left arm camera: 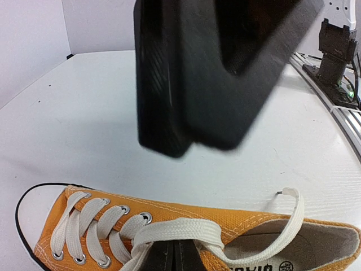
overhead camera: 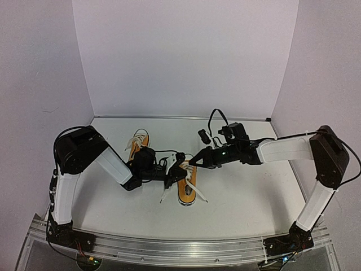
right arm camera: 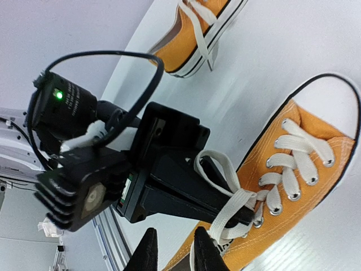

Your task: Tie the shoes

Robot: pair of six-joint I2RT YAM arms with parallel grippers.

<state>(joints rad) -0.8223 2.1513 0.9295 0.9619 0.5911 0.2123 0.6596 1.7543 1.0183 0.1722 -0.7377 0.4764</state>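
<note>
you've no knot yet. left claw [overhead camera: 179, 167] is pinched shut over the near shoe [overhead camera: 186, 192], lace [right arm camera: 225, 209] looped on its tips. right claw [right arm camera: 175, 251] narrow, empty, just beside. far shoe [overhead camera: 138, 144] still untied too.

We have two orange-yellow canvas low-tops with white laces, white soles and white toe caps. The near shoe [right arm camera: 282, 186] sits sole-down with its toe cap at the far end. It is laced through the eyelets but untied. One lace [left arm camera: 186, 228] is pulled up in a loop over the tongue, and loose ends spill off both sides. The far shoe [right arm camera: 189, 42] lies behind and left of the near shoe, apart from it, also untied, with its laces hanging loose.
</note>
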